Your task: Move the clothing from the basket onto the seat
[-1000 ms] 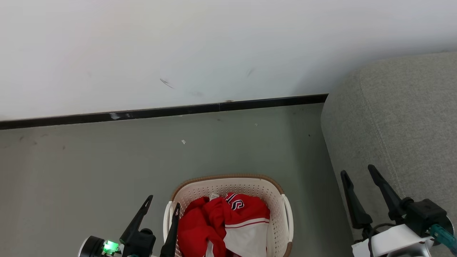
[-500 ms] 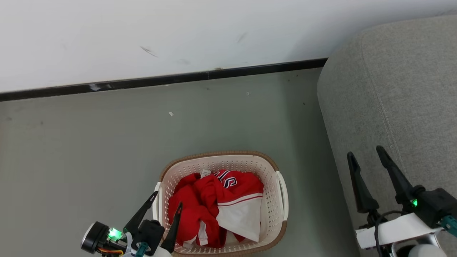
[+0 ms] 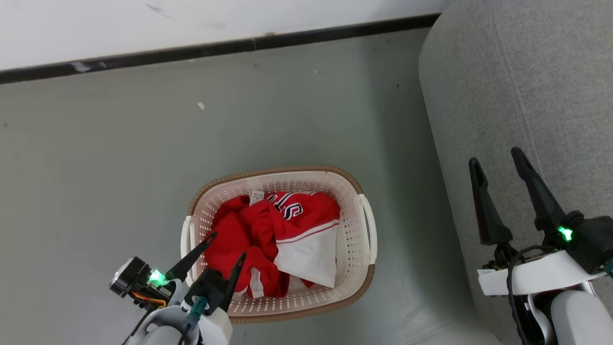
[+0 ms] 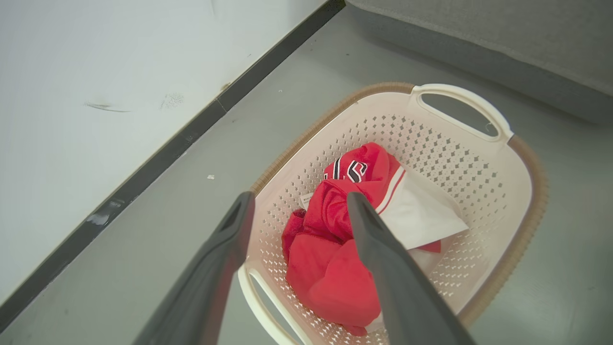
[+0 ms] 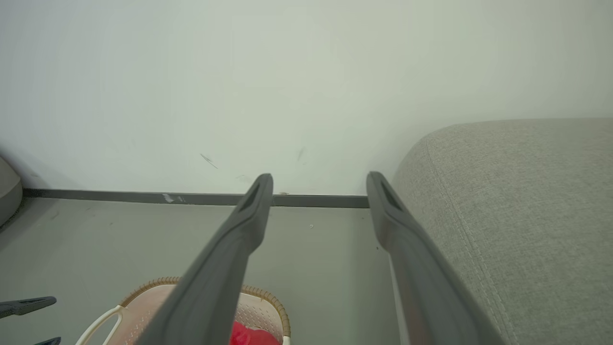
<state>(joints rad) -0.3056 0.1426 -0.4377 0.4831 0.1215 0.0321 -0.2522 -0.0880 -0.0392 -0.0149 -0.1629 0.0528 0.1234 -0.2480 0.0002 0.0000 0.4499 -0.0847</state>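
Observation:
The red and white clothing (image 3: 273, 235) lies bunched inside the cream basket (image 3: 366, 230) on the grey floor, its white label and black-and-white numerals facing up. My left gripper (image 3: 228, 245) hangs open above the basket's near-left rim, nothing between its fingers. In the left wrist view the clothing (image 4: 335, 239) sits under the open left gripper (image 4: 299, 203), inside the basket (image 4: 479, 158). My right gripper (image 3: 495, 160) stands open over the left edge of the grey seat (image 3: 527, 72). The right wrist view shows the open right gripper (image 5: 318, 182), the seat (image 5: 517, 201) and the basket (image 5: 143, 306) low down.
A white wall with a black skirting board (image 3: 191, 50) runs along the back. Grey floor (image 3: 96, 167) spreads to the left of and behind the basket. A narrow strip of floor separates the basket from the seat's side.
The head camera has tilted down, so the basket and wall sit differently in the picture. My left gripper now reaches further over the basket's rim. Both grippers stay open.

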